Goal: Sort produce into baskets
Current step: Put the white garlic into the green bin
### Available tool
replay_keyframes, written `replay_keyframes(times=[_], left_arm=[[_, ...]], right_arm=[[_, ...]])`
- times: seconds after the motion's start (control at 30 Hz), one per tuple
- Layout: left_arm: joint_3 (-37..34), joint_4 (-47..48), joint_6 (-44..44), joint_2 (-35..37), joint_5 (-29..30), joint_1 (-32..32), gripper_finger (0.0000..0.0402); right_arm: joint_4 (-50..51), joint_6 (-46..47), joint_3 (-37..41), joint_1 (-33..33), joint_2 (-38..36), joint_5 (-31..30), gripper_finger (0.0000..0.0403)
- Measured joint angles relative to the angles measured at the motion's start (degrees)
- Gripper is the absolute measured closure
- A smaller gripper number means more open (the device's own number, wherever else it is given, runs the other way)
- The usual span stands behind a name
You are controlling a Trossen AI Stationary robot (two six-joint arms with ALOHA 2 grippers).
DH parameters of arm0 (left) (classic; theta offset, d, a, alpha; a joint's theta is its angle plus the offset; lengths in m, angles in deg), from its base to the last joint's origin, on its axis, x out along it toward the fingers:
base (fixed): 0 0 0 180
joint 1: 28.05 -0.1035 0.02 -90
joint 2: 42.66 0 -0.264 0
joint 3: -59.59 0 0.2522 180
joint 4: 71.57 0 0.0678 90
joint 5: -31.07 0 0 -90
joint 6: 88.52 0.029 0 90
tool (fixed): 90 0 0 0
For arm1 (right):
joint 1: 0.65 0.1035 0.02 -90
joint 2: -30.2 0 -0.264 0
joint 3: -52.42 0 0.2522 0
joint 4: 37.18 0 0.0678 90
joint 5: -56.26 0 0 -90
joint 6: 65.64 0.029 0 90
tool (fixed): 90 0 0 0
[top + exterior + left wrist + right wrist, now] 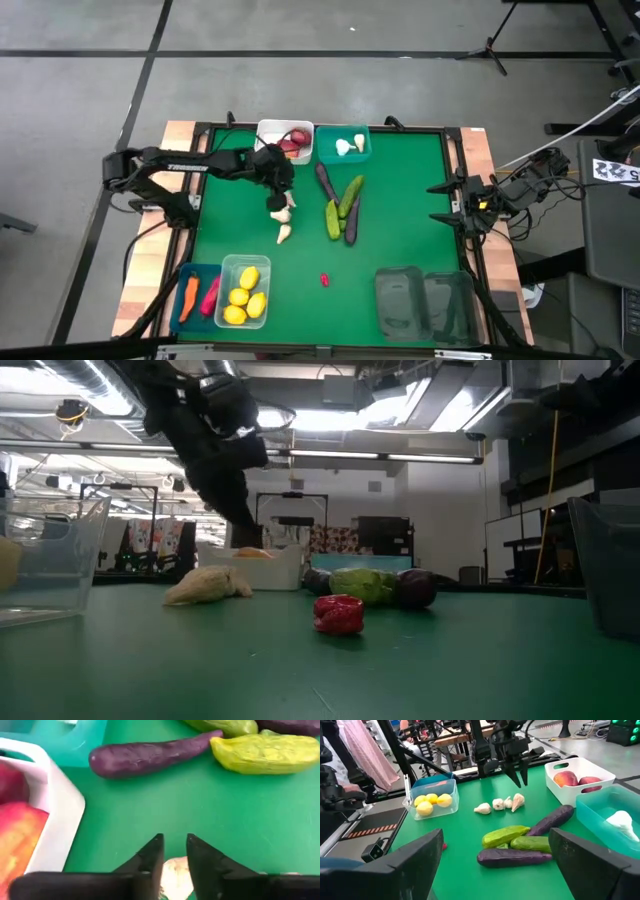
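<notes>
My left gripper [518,779] hangs over the far left of the green mat, fingers pointing down with a narrow gap, holding nothing. Just below it several white garlic bulbs [498,803] lie in a row; one bulb [175,872] shows through the gap. Beside them stand a white basket [262,131] with red apples [296,140] and a teal basket [366,145] with garlic. Purple eggplants [324,180] and green cucumbers [332,220] lie mid-mat, and a red chilli [324,280] lies nearer the front. My right gripper [440,203] waits open at the right edge.
At the near left stand a blue basket [182,275] with a carrot and a chilli and a clear pale green basket [228,265] with lemons. Two dark transparent baskets [425,300] stand at the near right. They stand between the chilli and the right edge.
</notes>
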Motion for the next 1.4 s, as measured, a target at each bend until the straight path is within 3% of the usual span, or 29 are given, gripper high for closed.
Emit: replay_keyframes(times=[0.3,0.43,0.77,1.1,1.4], left_arm=[[0.00,4.89,8.58,0.09,-0.92,4.82,0.0180],[0.00,2.30,14.26,-0.48,4.92,7.30,0.0146],[0.04,-0.59,18.22,-2.07,3.28,9.62,0.0152],[4.70,-0.78,19.92,-12.15,3.13,7.34,0.0164],[6.86,6.35,21.46,-18.19,4.04,7.29,0.0165]], right_arm=[[1.03,-0.02,0.00,0.00,0.00,0.00,0.0042],[1.05,-0.02,0.00,-0.02,0.00,-0.01,0.0042],[1.01,0.18,0.00,-0.02,0.00,-0.01,0.0042],[1.03,2.41,0.00,-0.02,0.00,0.00,0.0042],[1.20,2.54,0.00,-0.02,0.00,-0.02,0.0042]])
